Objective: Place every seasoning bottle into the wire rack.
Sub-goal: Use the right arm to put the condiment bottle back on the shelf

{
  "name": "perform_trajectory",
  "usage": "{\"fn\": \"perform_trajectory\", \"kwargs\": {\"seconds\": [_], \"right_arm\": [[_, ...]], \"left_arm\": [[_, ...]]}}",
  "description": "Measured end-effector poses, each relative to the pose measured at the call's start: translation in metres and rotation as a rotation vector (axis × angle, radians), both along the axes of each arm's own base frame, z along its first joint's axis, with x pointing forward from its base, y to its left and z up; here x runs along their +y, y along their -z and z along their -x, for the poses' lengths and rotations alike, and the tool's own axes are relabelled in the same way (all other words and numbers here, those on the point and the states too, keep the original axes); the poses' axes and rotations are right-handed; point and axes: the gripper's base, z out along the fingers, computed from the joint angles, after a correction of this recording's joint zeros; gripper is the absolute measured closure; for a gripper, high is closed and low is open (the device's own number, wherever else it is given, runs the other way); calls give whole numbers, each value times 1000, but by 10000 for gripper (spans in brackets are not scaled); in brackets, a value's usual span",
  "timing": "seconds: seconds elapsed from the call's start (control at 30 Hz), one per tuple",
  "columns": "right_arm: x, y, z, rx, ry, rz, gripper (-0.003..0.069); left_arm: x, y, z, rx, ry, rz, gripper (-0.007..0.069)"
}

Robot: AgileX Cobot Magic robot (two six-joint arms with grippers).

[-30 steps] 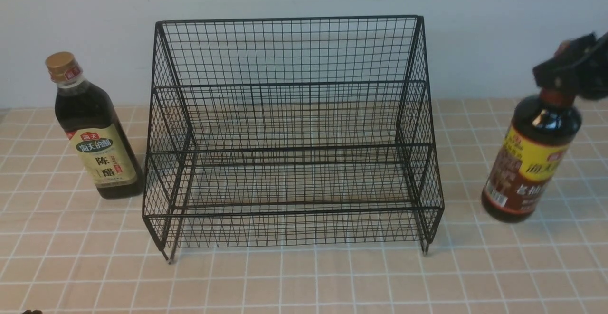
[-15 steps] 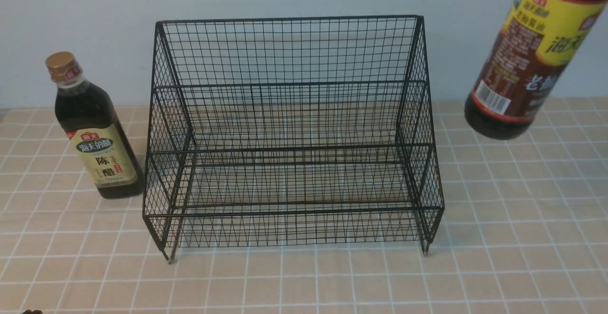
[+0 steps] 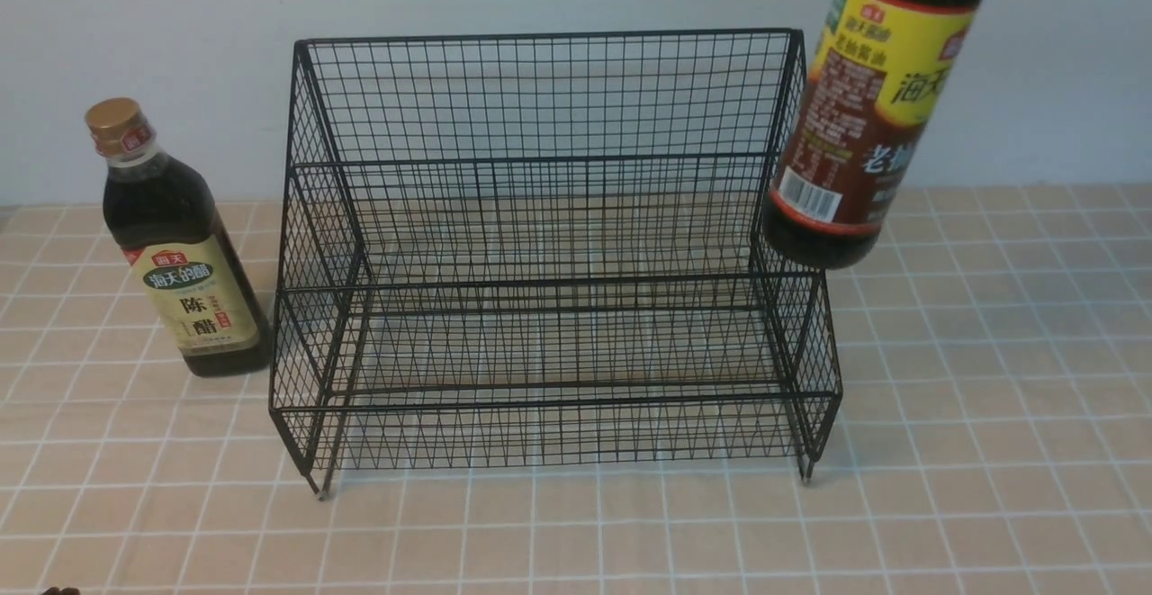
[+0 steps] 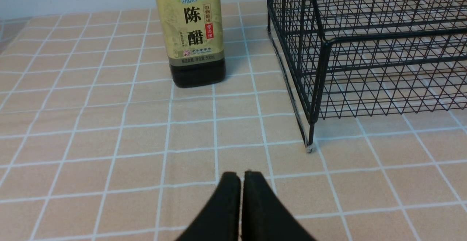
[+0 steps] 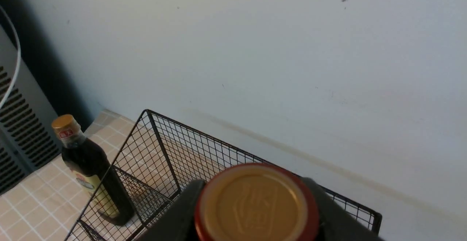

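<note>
Left tool (image 4: 240, 182): black, its two fingertips pressed together with nothing between them, low over the near part of the desk (image 4: 109, 142), which is covered in beige squares with white lines. Wire rack (image 3: 558, 307): black mesh, two stepped tiers, standing on short feet at the middle of the desk, with the lower tier toward the robot, the upper tier behind it and the tall mesh back farthest. Squarish bottle (image 3: 180, 253): dark liquid, gold cap (image 3: 117, 122), beige-green label, upright on the desk just beside the rack's left end, clear of the mesh and outside the rack. Round bottle (image 3: 873, 109): dark liquid, yellow-red label, lifted off the desk and hanging in the air at the rack's right end, tilted so that its base leans left toward the rack. In the front view the base overlaps the right side wall at about upper-tier height; whether it touches the wire cannot be told, and its neck runs out of that view at the top. Right tool (image 5: 255, 212): dark fingers (image 5: 178, 215) clamped from both sides on the round bottle just below its red-rimmed cap (image 5: 255, 193), seen from above in the right wrist view. Wall (image 3: 180, 37): pale and plain, behind the rack. Grey vented panel (image 5: 14, 124): at the far left, beyond the squarish bottle.
</note>
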Motion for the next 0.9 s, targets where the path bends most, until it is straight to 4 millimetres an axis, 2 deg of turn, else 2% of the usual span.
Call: {"fn": "perform_trajectory", "kwargs": {"seconds": [0.1,0.23,0.53,0.9], "right_arm": [[18,8,-10,-4,-16,-7,377],[30,17,-22,-11,-2,-14,378],[34,41,-49,11,47,27,378],[36,60,-55,68,0,148,378]], "left_arm": [[0,0,0,0,0,0,631],[0,0,0,0,0,0,631],[0,0,0,0,0,0,631],[0,0,0,0,0,0,631]]}}
